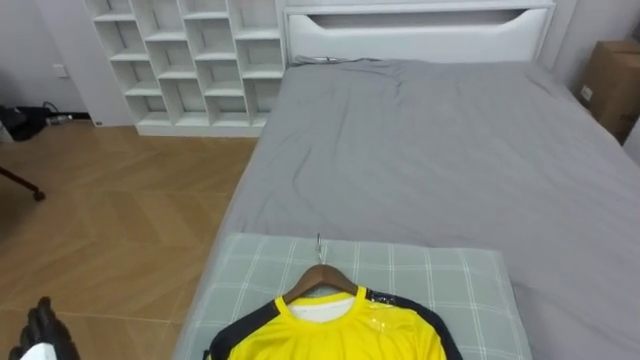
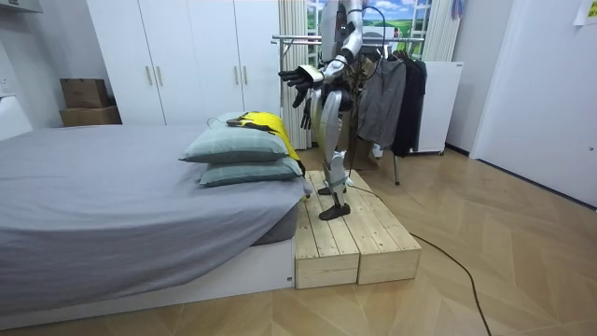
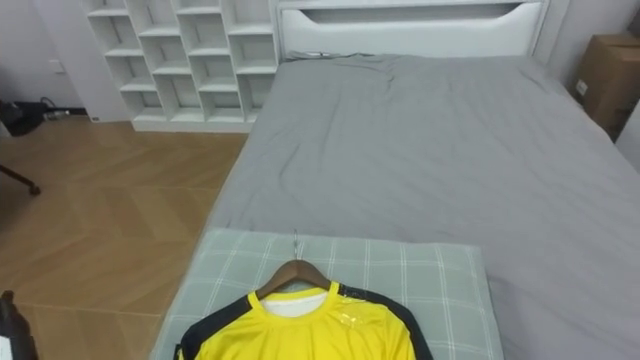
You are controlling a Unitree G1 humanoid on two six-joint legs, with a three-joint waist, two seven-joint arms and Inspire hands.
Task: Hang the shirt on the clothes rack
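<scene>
Left hand (image 1: 45, 322) spread, empty; yellow shirt (image 1: 340, 335) on pillow (image 1: 455, 280), apart, to its right.

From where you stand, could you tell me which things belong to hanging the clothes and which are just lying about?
For the job: yellow shirt; wooden hanger it sits on; clothes rack behind the robot.

Just lying about: pillows; bed; white shelves; cardboard box; wooden platform.
</scene>
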